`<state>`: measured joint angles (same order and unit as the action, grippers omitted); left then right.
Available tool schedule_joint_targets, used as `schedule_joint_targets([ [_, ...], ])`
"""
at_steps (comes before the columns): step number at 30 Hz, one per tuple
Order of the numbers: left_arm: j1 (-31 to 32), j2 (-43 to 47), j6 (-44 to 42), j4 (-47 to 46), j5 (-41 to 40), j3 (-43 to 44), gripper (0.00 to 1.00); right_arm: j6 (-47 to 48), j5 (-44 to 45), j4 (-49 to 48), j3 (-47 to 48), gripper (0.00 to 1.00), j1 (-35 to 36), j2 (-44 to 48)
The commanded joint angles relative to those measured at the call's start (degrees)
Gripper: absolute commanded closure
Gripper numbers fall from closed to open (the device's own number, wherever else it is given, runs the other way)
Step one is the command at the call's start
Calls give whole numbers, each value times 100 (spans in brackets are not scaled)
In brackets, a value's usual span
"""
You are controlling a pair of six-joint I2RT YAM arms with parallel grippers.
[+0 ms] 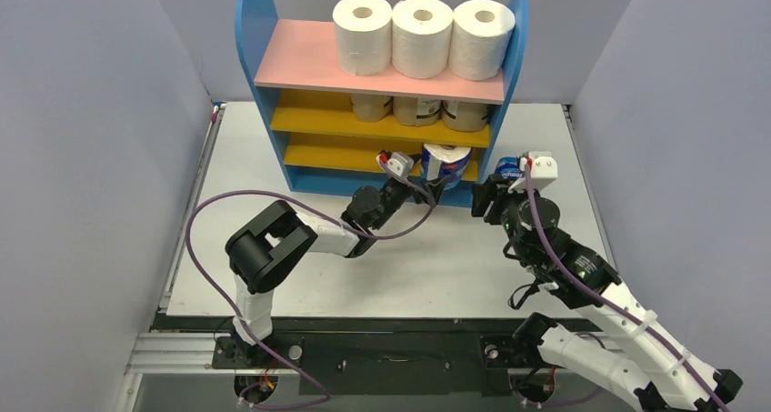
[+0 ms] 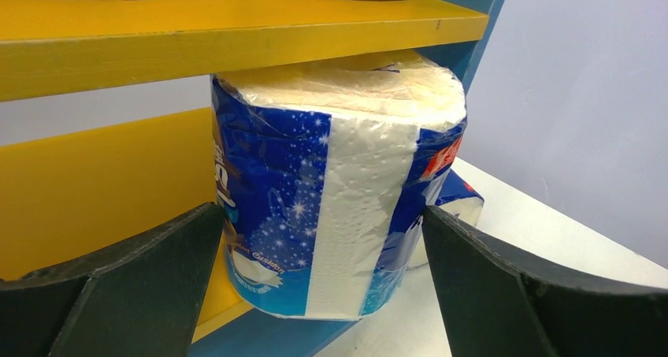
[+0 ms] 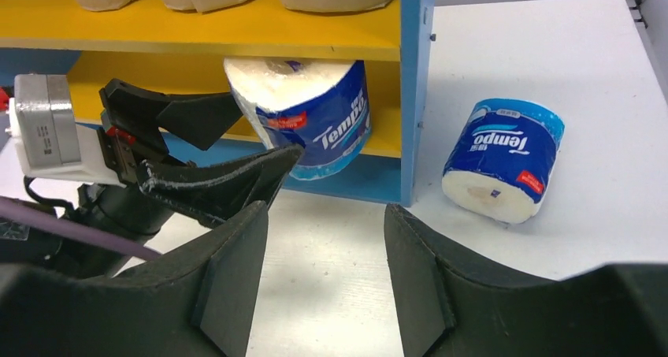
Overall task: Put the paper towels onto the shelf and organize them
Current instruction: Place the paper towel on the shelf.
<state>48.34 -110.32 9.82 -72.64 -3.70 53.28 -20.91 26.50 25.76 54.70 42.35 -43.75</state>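
Six are up: three white rolls point(image 1: 421, 36) on the shelf's point(image 1: 250, 30) pink top point(image 1: 300, 62), three tan rolls point(image 1: 417, 110) just under. A blue roll point(image 2: 339, 184) sits at the near edge of the low yellow board point(image 1: 336, 153), the left gripper point(image 2: 321, 213) gripping it. The last blue roll point(image 3: 502, 158) lies on the table point(image 1: 436, 266), right of the shelf; the right gripper point(image 3: 324, 215) is partly open and empty

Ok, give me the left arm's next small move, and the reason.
Probably push the blue-wrapped roll deeper onto the lower yellow board: it leans out over the front edge, and the left claw grips it by both sides.
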Motion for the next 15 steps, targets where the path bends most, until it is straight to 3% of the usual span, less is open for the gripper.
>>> schedule_joint_targets([
  [1, -8, -159, 18, -217, -300, 322, 3, -192, 126, -709, -532, 48, -24, 597],
  [15, -25, -524, 30, -95, -568, 800, 2, -219, 186, -511, -1070, 49, -19, 1383],
])
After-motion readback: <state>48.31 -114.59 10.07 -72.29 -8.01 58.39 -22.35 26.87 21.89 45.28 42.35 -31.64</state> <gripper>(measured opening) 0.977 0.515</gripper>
